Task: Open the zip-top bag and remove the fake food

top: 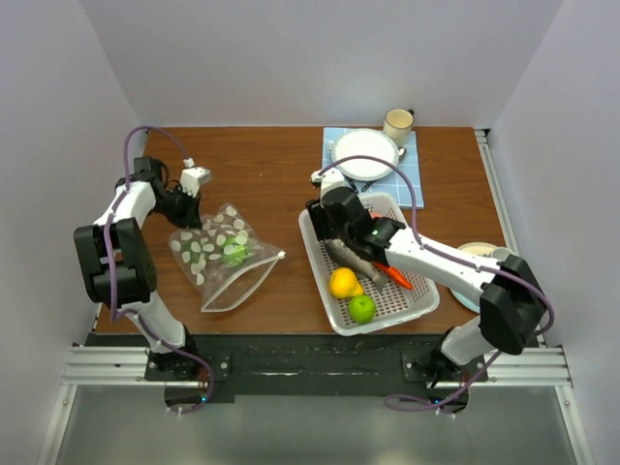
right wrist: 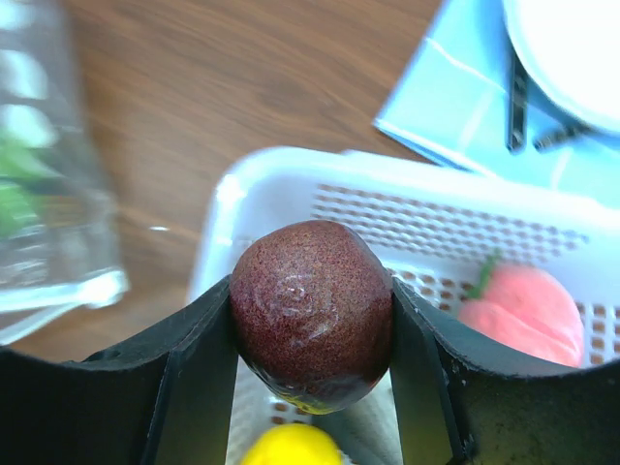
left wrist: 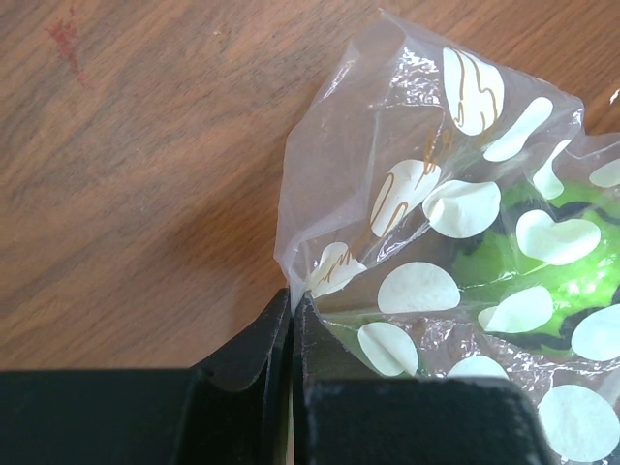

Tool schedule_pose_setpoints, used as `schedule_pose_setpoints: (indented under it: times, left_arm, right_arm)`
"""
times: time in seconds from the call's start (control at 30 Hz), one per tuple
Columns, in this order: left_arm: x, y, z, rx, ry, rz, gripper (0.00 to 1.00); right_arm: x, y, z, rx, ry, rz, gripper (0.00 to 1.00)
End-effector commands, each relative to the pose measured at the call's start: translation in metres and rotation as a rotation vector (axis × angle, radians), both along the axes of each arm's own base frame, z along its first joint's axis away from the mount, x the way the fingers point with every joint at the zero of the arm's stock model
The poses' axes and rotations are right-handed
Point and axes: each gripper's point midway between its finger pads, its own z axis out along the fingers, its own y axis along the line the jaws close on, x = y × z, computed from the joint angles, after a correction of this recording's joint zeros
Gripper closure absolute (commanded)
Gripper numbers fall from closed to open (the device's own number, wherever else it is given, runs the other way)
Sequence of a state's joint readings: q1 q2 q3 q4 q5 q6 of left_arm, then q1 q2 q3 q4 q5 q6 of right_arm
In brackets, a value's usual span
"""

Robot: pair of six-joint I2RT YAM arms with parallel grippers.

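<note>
The zip-top bag lies flat on the brown surface, at 9 o'clock from the white perforated basket. Its long axis runs from 11 to 5 o'clock, with the clear unprinted end toward 5; whether the zip is parted cannot be told. It is crinkled clear film dotted with white ovals, and a green piece shows through near its middle. The left hand is closed on the middle of the bag's edge at the 11 o'clock end. Only the left wrist view shows the film pinched between the fingers and brown squiggles on some dots. The right hand hangs over the basket's 10 o'clock end. Its wrist view shows what the top view hides: a dark purple piece, round and finely speckled, gripped between both fingers, and a pink peach in the basket. From above, a yellow pear, a green apple and an orange carrot lie in the basket.
</note>
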State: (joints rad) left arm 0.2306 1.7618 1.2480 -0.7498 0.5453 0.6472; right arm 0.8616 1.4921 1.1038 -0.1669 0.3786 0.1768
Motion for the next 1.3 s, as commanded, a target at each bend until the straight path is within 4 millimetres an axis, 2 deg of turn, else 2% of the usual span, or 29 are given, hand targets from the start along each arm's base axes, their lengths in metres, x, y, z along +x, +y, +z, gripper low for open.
schedule_pose_setpoints:
  times: [0.0,0.03,0.07,0.1,0.17,0.2,0.27,0.33,0.4,0.43,0.47,0.5,0.57,0.6,0.67,0.73,0.77,0.87,0.9,0.93,0.97,1.0,1.03,1.07,1.27]
  left_arm:
    - [0.0,-0.002,0.02,-0.016,-0.046,-0.001,0.94]
    - [0.0,-0.003,0.019,-0.015,-0.044,-0.002,0.94]
    - [-0.001,-0.003,0.021,-0.016,-0.044,-0.002,0.94]
    - [-0.001,-0.003,0.022,-0.016,-0.045,-0.003,0.94]
    - [-0.002,-0.005,0.024,-0.018,-0.051,-0.005,0.94]
    - [-0.003,-0.004,0.024,-0.018,-0.047,-0.004,0.94]
    - [-0.004,-0.005,0.024,-0.021,-0.042,-0.002,0.94]
    - [-0.006,-0.006,0.024,-0.028,-0.036,-0.003,0.94]
    - [-0.008,-0.008,0.026,-0.031,-0.032,0.005,0.93]
    - [-0.008,-0.006,0.026,-0.021,-0.027,0.019,0.92]
    - [-0.006,-0.005,0.03,-0.017,-0.033,0.042,0.91]
    - [-0.005,-0.004,0.033,-0.013,-0.039,0.053,0.91]
    - [-0.006,-0.005,0.043,-0.018,-0.054,0.062,0.92]
    - [-0.004,-0.007,0.049,-0.018,-0.066,0.062,0.92]
    - [-0.007,-0.011,0.061,-0.029,-0.075,0.057,0.92]
    - [-0.006,-0.014,0.074,-0.032,-0.093,0.055,0.92]
    - [-0.008,-0.017,0.081,-0.032,-0.098,0.05,0.92]
    - [-0.013,-0.024,0.092,-0.025,-0.109,0.042,0.92]
    - [-0.017,-0.027,0.092,-0.025,-0.102,0.035,0.92]
    - [-0.02,-0.028,0.09,-0.015,-0.098,0.033,0.92]
    - [-0.021,-0.033,0.09,-0.008,-0.109,0.023,0.92]
    - [-0.025,-0.034,0.083,-0.002,-0.095,0.024,0.92]
    - [-0.027,-0.032,0.079,0.014,-0.09,0.027,0.92]
    - [-0.028,-0.033,0.075,0.019,-0.087,0.024,0.92]
    - [-0.035,-0.027,0.046,0.053,-0.034,0.035,0.94]
  right_arm:
    - [0.011,-0.012,-0.028,-0.044,0.085,-0.078,0.78]
    - [0.012,-0.011,-0.031,-0.069,0.097,-0.073,0.58]
    - [0.014,-0.01,-0.026,-0.084,0.105,-0.077,0.44]
    - [0.016,-0.009,-0.029,-0.095,0.109,-0.077,0.23]
    - [0.015,-0.004,-0.019,-0.064,0.084,-0.063,0.01]
    - [0.013,-0.003,-0.007,-0.033,0.06,-0.06,0.01]
    - [0.009,-0.002,0.005,0.009,0.03,-0.058,0.01]
    - [-0.003,0.007,0.021,0.035,0.001,-0.013,0.01]
    - [-0.017,0.019,0.027,0.027,-0.025,0.04,0.01]
    - [-0.037,0.036,0.031,0.011,-0.047,0.118,0.01]
    - [-0.049,0.047,0.033,0.002,-0.066,0.156,0.01]
    - [-0.075,0.067,0.033,-0.011,-0.088,0.228,0.01]
    - [-0.098,0.084,0.022,-0.043,-0.105,0.297,0.01]
    - [-0.118,0.096,0.014,-0.054,-0.107,0.346,0.02]
    - [-0.13,0.103,-0.007,-0.068,-0.109,0.359,0.01]
    - [-0.147,0.114,-0.02,-0.049,-0.095,0.386,0.01]
    - [-0.15,0.118,-0.035,-0.064,-0.084,0.392,0.01]
    - [-0.153,0.135,-0.046,-0.049,-0.078,0.393,0.01]
    - [-0.152,0.139,-0.058,-0.068,-0.07,0.392,0.01]
    - [-0.151,0.144,-0.061,-0.07,-0.072,0.388,0.01]
    - [-0.149,0.152,-0.056,-0.053,-0.081,0.388,0.01]
    - [-0.147,0.157,-0.066,-0.071,-0.078,0.388,0.01]
    - [-0.146,0.16,-0.067,-0.075,-0.082,0.388,0.01]
    - [-0.143,0.168,-0.061,-0.057,-0.097,0.384,0.01]
    - [-0.131,0.189,-0.064,-0.007,-0.101,0.37,0.01]
